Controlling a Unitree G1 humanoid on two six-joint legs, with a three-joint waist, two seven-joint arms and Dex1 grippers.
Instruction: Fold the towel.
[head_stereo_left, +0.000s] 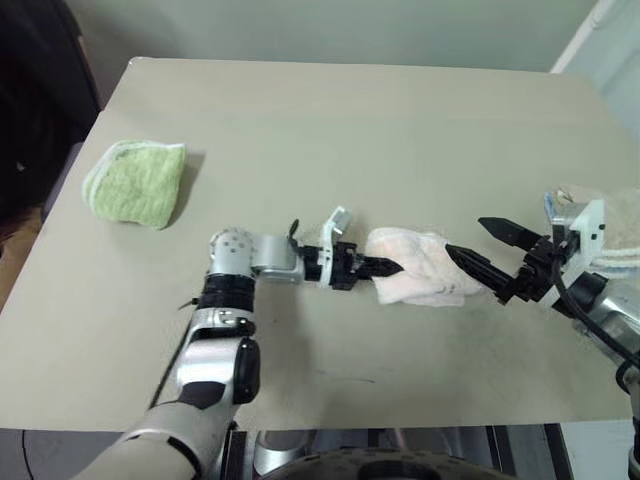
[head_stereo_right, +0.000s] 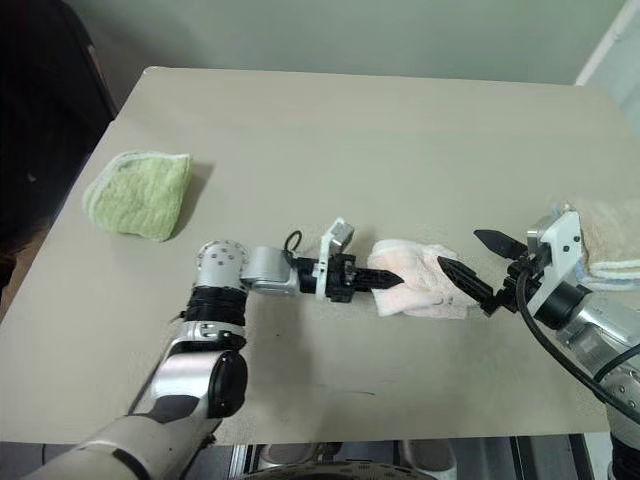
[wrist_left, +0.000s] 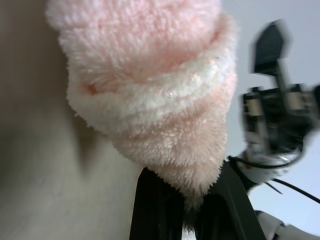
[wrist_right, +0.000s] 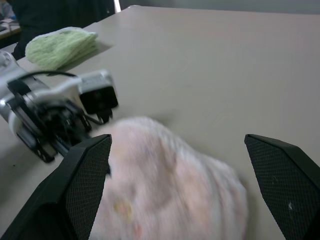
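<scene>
The pale pink towel (head_stereo_left: 428, 272) lies bunched in a thick fold near the middle of the beige table (head_stereo_left: 350, 130). My left gripper (head_stereo_left: 393, 268) reaches in level from the left and is shut on the towel's near left edge. In the left wrist view, the towel (wrist_left: 150, 90) bulges out from between the two black fingers (wrist_left: 155, 205). My right gripper (head_stereo_left: 467, 236) hovers open just off the towel's right side, its fingers spread wide. In the right wrist view, the towel (wrist_right: 165, 185) sits between and below the fingers, and nothing is gripped.
A folded green towel (head_stereo_left: 135, 182) lies at the table's left. A stack of beige and light-blue towels (head_stereo_left: 622, 235) sits at the right edge, behind my right wrist. The table's front edge runs close below both arms.
</scene>
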